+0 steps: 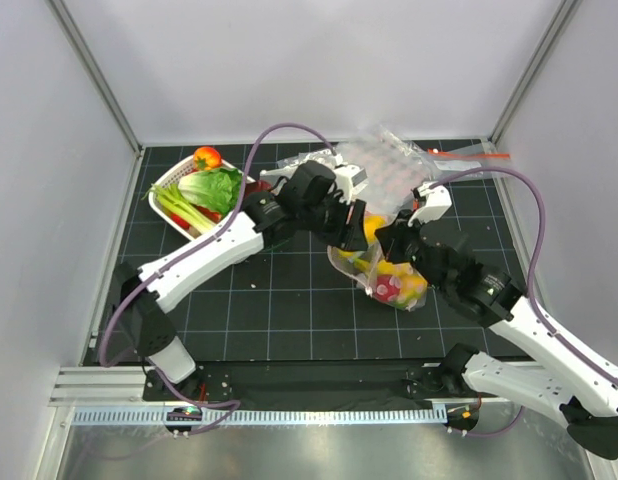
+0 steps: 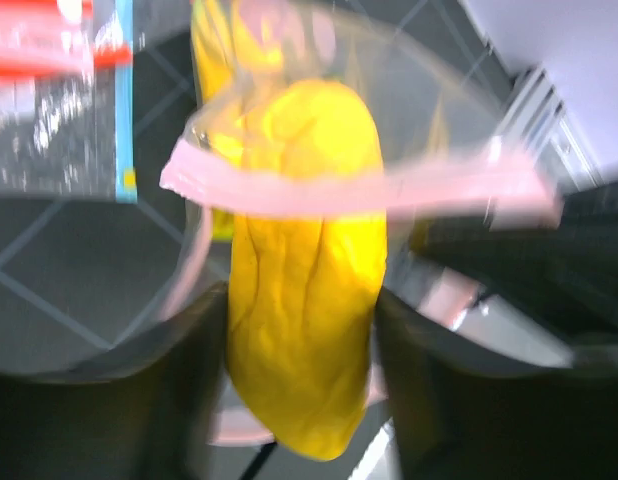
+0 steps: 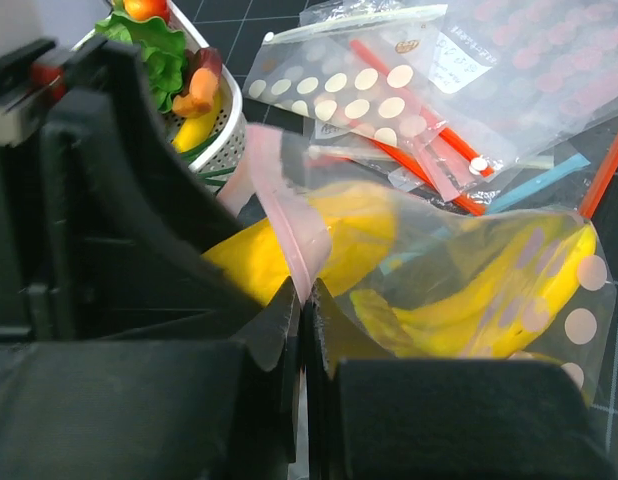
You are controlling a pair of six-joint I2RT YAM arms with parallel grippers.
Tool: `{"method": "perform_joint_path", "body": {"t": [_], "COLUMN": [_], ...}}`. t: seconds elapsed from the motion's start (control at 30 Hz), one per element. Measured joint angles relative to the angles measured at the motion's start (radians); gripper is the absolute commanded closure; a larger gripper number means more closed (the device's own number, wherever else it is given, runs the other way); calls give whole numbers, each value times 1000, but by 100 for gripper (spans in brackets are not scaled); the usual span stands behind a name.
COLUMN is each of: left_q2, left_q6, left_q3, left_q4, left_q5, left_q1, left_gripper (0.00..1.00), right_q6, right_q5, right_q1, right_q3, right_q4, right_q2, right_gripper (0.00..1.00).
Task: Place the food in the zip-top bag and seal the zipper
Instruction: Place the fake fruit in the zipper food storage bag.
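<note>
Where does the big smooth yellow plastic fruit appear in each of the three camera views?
Top external: yellow plastic fruit at centre, at the upper end of the transparent dotted bag.
Left wrist: fills the centre.
Right wrist: left of centre, behind the strip.
Landmark: the bag's pale pink mouth strip crosses the fruit in both wrist views.

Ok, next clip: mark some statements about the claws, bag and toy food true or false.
1. The right claw pinches the pale mouth strip of the clear dotted plastic bag. True.
2. The left claw is empty. False: it grips a yellow mango-like toy fruit.
3. The yellow toy banana bunch lies on bare table. False: it is inside that bag.
4. Green toy lettuce sits in the white perforated basket. True.
</note>
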Motion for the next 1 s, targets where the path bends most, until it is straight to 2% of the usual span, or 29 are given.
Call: {"method": "perform_joint_path", "body": {"t": [0.07,0.17,0.33,0.43,0.63,0.73,0.87,1.0], "left_q2": [60,121,109,11,-317,-434,-491,-463], "left_q6": [5,22,46,48,49,52,54,55], "left_q3": [78,146,118,-1,-399,-527,-585,-586], "left_q4": [-8,-34,-40,-5,204,269,338,402], "left_q5": [-5,-13,-59,-110,-274,-356,-423,-432], "left_q1": [-4,-14,-40,-52,-57,-56,-57,-57], "left_gripper": [0,0,0,0,0,0,0,0], "right_q6": [4,4,11,16,22,21,15,-2], "right_q5": [0,31,39,39,41,50,51,26], "right_q1": [0,-10,-7,-7,-6,-6,-6,-6], "right_q3": [10,14,13,1,-51,-61,-72,-74], "right_q4": [-11,-27,-32,-18,23,32,52,74], "right_q2": [-1,-11,-25,-42,-99,-114,-123,-105], "right_gripper": [99,99,99,99,99,98,98,98]}}
